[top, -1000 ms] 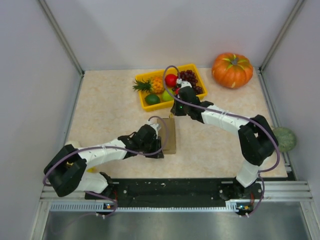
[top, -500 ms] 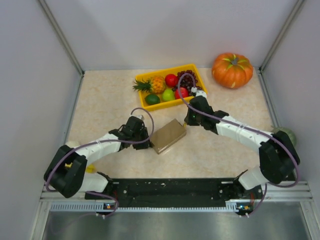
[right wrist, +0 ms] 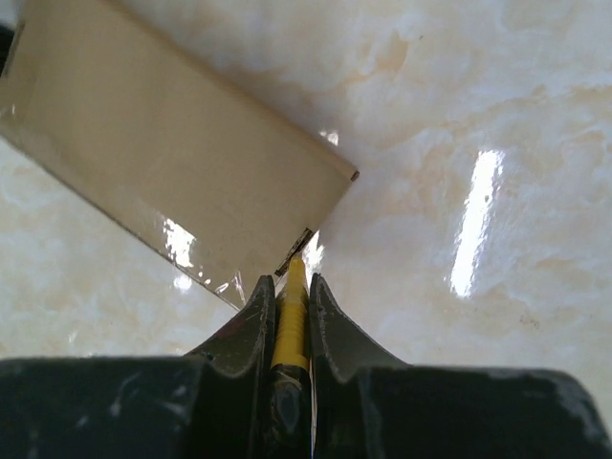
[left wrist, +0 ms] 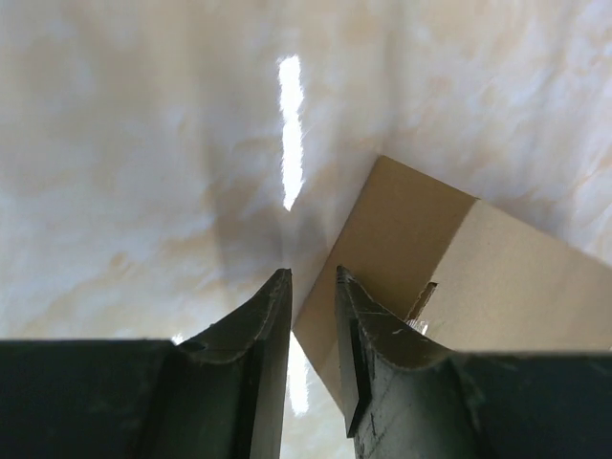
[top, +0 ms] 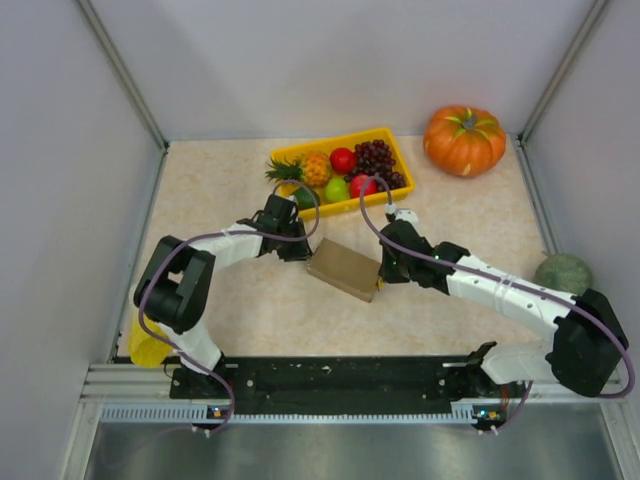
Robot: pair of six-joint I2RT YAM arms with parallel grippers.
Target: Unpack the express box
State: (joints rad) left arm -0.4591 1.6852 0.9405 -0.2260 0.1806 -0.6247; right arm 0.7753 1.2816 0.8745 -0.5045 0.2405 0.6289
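Observation:
The express box (top: 343,268) is a flat brown cardboard box lying askew mid-table, taped over its top (right wrist: 172,153). My left gripper (top: 300,247) is at its left corner. In the left wrist view the jaws (left wrist: 311,275) stand a narrow gap apart with nothing clamped. One finger is over the box (left wrist: 459,268), the other over bare table. My right gripper (top: 383,268) is at the box's right end, shut (right wrist: 287,279) on a yellow tool (right wrist: 292,316). The tool's tip meets the middle of the box's end at the tape edge.
A yellow tray (top: 330,143) of fruit stands just beyond the box, close to the left gripper. An orange pumpkin (top: 464,140) sits at the back right and a green melon (top: 563,273) at the right edge. A yellow object (top: 145,345) lies by the left arm's base.
The box has been turned on the table and now lies slanted the other way. My left gripper swung round to its far left corner. My right gripper came a little toward the front with the box's right end.

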